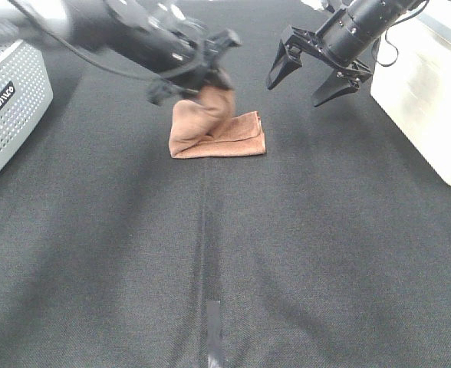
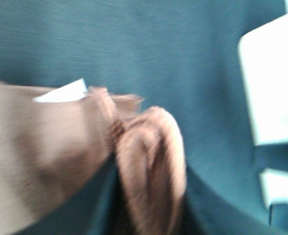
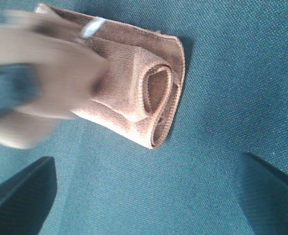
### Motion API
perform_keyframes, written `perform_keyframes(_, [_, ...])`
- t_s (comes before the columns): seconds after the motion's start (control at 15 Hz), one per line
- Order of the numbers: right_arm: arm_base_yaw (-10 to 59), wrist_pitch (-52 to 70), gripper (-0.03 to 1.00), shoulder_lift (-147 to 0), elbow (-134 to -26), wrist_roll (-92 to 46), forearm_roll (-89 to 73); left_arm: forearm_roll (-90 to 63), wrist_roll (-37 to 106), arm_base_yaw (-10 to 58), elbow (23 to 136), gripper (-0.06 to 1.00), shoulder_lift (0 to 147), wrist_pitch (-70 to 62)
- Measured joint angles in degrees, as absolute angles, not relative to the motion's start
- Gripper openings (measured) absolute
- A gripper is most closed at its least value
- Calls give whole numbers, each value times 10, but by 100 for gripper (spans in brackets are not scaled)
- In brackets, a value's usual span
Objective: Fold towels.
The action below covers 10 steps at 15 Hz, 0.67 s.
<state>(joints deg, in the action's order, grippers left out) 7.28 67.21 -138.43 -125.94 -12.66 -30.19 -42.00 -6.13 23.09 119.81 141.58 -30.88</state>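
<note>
The brown towel (image 1: 225, 134) lies folded on the black table at the back centre. My left gripper (image 1: 202, 83) is shut on one end of it and holds that end bunched and raised above the rest; it is motion-blurred. In the left wrist view the held fold of the towel (image 2: 151, 161) hangs close to the camera, with the white tag (image 2: 60, 93) beside it. My right gripper (image 1: 298, 90) is open and empty, hovering just right of the towel. The right wrist view shows the towel (image 3: 139, 83), its tag (image 3: 92, 27) and both dark fingertips (image 3: 16, 196) apart.
A white perforated box (image 1: 11, 107) stands at the left edge. A white case (image 1: 432, 92) stands at the right edge. A strip of tape (image 1: 214, 330) lies on the black cloth near the front.
</note>
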Motion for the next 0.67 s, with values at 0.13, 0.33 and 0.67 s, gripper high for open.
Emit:
perform_keyframes(0.13, [73, 672, 92, -1384, -1259, -126, -302, -435, -62, 242, 1206, 50, 1423, -279])
perform_keyframes(0.33, [73, 674, 92, -1384, -1259, -126, -303, -460, -64, 246, 1207, 60, 1419, -246])
perform_keyframes(0.67, [76, 682, 92, -1384, -1259, -140, -411, -458, -53, 215, 1207, 61, 1388, -237])
